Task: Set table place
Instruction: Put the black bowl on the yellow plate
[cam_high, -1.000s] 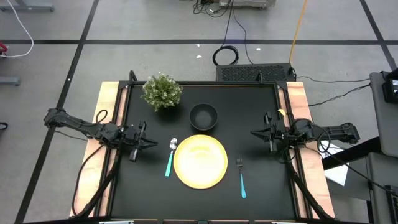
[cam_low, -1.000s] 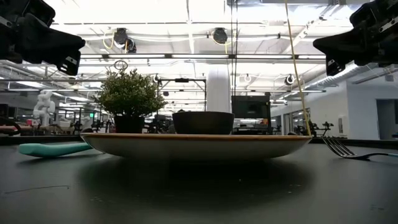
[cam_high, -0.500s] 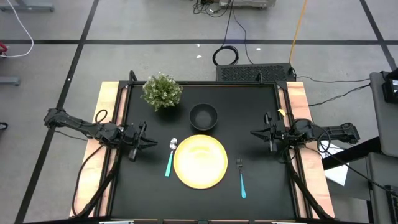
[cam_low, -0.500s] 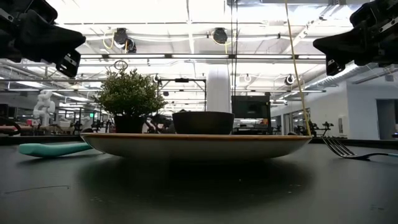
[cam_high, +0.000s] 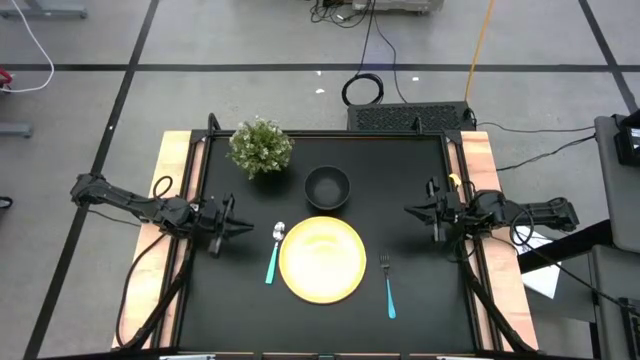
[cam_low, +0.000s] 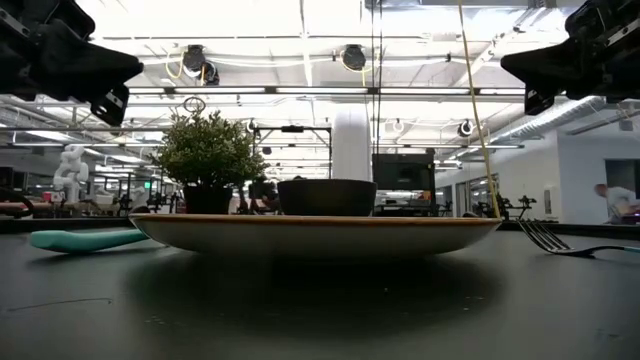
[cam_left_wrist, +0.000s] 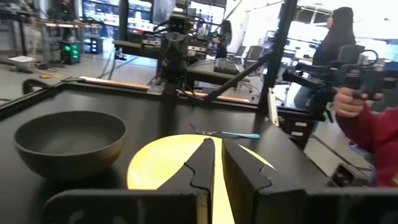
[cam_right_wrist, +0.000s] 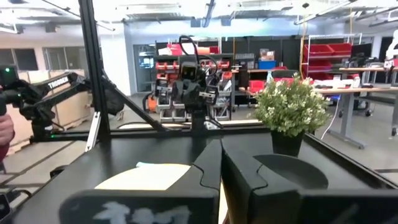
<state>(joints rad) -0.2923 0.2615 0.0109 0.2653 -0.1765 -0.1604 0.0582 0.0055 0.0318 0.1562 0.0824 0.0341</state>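
Left gripper (cam_high: 232, 228) fingers together, empty, above table (cam_high: 420, 290) left of spoon (cam_high: 273, 254). Right gripper (cam_high: 414, 211) likewise closed, empty, right of yellow plate (cam_high: 322, 259).

Table (cam_high: 410, 290) top matt black, pale wood side strips; yellow plate (cam_high: 322, 259) smooth; fork (cam_high: 386, 284) metal, teal handle.

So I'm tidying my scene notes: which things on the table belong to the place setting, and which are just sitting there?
Place setting:
yellow plate
black bowl
spoon
fork

Just there:
potted plant

Left gripper and right gripper hang off to either side, holding nothing.
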